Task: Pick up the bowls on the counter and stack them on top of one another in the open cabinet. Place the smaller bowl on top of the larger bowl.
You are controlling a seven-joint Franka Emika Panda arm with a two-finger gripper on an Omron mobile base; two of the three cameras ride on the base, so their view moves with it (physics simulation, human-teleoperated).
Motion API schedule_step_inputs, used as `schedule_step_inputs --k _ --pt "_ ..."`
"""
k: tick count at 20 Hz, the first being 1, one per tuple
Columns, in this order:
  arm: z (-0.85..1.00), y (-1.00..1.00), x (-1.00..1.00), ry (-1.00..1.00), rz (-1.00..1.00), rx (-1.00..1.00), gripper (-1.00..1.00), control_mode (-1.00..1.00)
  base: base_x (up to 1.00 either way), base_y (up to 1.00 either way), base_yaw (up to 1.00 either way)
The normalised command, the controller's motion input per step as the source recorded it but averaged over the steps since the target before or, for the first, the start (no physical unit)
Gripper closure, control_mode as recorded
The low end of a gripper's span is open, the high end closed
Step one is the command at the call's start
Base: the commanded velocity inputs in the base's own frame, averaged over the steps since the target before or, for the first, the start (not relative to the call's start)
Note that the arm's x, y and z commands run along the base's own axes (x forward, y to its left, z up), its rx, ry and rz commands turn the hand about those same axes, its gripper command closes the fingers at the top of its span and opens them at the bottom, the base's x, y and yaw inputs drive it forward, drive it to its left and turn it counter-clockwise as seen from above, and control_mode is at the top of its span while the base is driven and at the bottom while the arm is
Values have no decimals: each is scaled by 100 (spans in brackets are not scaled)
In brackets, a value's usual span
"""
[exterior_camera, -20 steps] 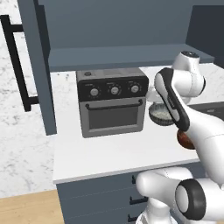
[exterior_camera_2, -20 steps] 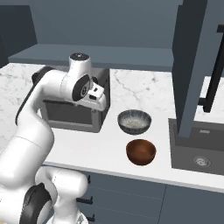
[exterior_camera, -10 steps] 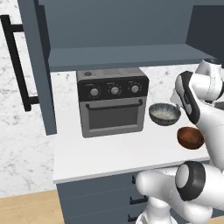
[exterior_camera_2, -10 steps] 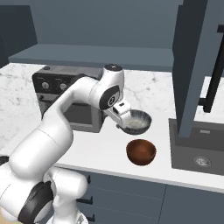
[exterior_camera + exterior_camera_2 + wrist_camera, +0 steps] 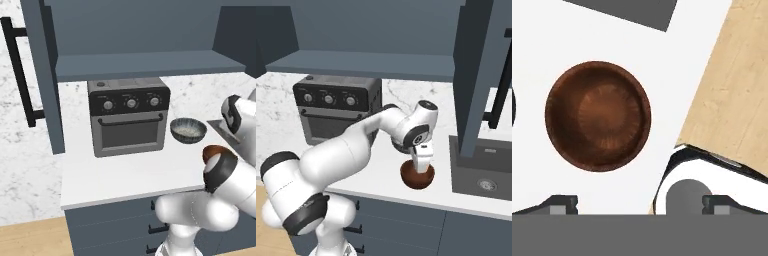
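Note:
The smaller bowl (image 5: pixel 598 115), smooth and reddish-brown, stands on the white counter (image 5: pixel 572 35) near its front edge. It lies just ahead of my two fingertips (image 5: pixel 562 202), left of centre between them. My gripper (image 5: pixel 422 166) points down right above this bowl (image 5: pixel 417 176), open and holding nothing. The larger bowl (image 5: pixel 188 129), dark grey with a pale inside, sits on the counter (image 5: pixel 125 172) right of the toaster oven. In the left base view my arm covers most of the brown bowl (image 5: pixel 211 149). The open cabinet's shelf (image 5: pixel 150 62) hangs bare over the counter.
A dark toaster oven (image 5: pixel 129 117) stands mid-counter under the shelf. The cabinet door (image 5: pixel 42 75) with a black bar handle juts out at the left. A sink (image 5: pixel 486 172) lies right of the brown bowl. Wooden floor (image 5: pixel 737 85) shows past the counter edge.
My arm has swung right, from in front of the toaster oven past the grey bowl to above the brown bowl. The jaws stayed open. Both bowls kept their places.

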Motion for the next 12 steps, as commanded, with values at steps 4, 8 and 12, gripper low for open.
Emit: schedule_step_inputs --k 4,8,12 --pt "-69 -57 0 0 -7 17 -100 -100 0 0 0" --pt "-43 0 1 -1 3 0 -100 -100 0 0 0" --pt "-39 0 6 0 7 0 -100 -100 0 0 0"
